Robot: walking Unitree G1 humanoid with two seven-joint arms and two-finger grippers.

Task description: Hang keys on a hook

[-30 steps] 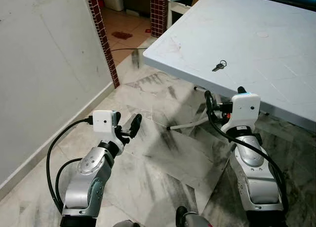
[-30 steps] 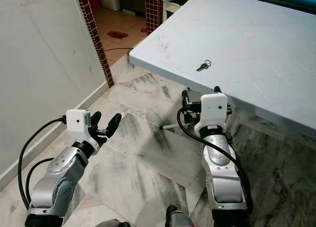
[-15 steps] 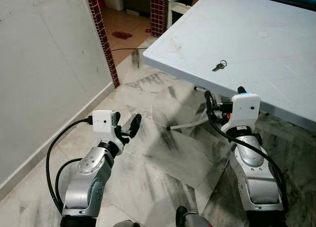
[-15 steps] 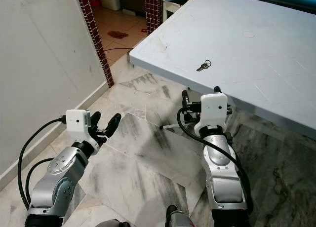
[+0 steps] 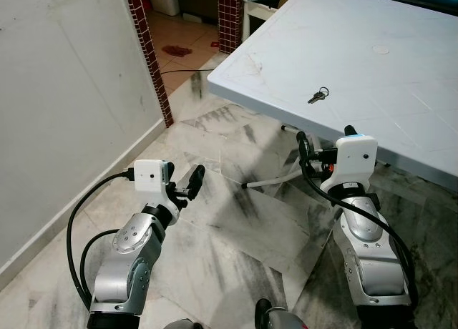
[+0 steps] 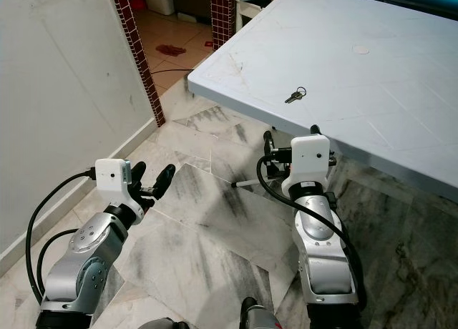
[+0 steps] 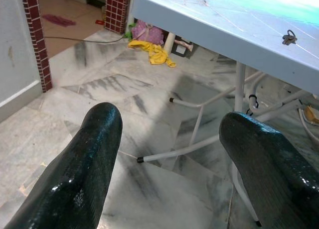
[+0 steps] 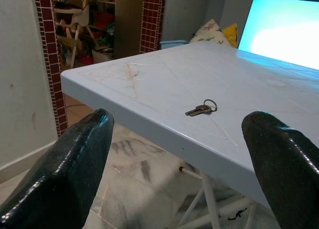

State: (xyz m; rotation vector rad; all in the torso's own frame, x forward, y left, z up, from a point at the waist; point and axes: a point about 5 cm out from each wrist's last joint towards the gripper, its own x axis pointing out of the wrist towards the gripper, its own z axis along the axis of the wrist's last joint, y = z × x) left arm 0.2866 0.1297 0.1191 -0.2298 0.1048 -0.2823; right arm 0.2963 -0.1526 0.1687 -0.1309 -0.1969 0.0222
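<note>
Keys [image 5: 318, 95] lie on table [image 5: 401, 79] near its near edge, right of centre in scene. Right gripper [image 6: 290, 139] sits just before that edge; left gripper [image 5: 187, 186] near left, above floor [image 5: 236, 222]. Wall [image 5: 64, 93] left.

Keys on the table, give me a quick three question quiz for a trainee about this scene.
1. True or false: the keys lie on the table, near its edge.
2. Which is nearer the keys? A) left gripper B) right gripper
3. Fill in: the fingers of both grippers are ____.

Key: 1 true. 2 B: the right gripper sits just before the table edge, in front of the keys; the left gripper is over the floor. 3 open: both wrist views show the fingers spread, holding nothing.
</note>
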